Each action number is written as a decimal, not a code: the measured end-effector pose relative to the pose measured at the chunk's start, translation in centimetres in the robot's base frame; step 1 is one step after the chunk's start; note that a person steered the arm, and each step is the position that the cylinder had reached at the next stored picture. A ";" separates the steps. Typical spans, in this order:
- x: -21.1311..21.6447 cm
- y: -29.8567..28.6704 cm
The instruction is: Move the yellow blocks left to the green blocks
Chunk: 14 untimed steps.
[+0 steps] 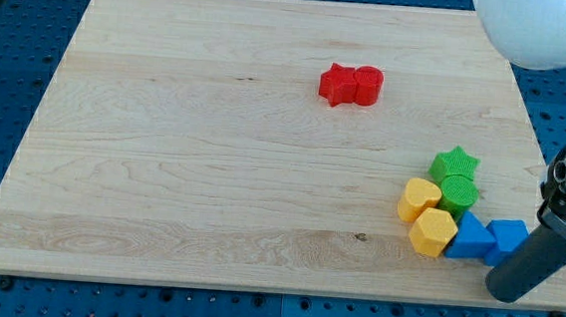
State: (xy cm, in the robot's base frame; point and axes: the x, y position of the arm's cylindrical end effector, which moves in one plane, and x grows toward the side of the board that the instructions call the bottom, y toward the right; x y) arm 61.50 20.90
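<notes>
A yellow heart-like block (419, 200) and a yellow hexagon block (432, 232) lie at the view's lower right. A green star block (454, 164) and a green round block (458, 194) sit just to their right and above, touching them. My tip (506, 290) is the lower end of the dark rod at the board's bottom right, just right of and below the blue blocks, apart from the yellow ones.
A blue triangle block (470, 238) touches the yellow hexagon's right side, and a blue cube touches the triangle's. A red star (337, 84) and a red cylinder (366, 85) sit together at the upper middle. The wooden board (184, 152) ends close to my tip.
</notes>
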 end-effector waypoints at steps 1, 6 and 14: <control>-0.2 -0.8; -2.3 -4.9; -6.0 -4.7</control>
State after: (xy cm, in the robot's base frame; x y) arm 55.53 16.20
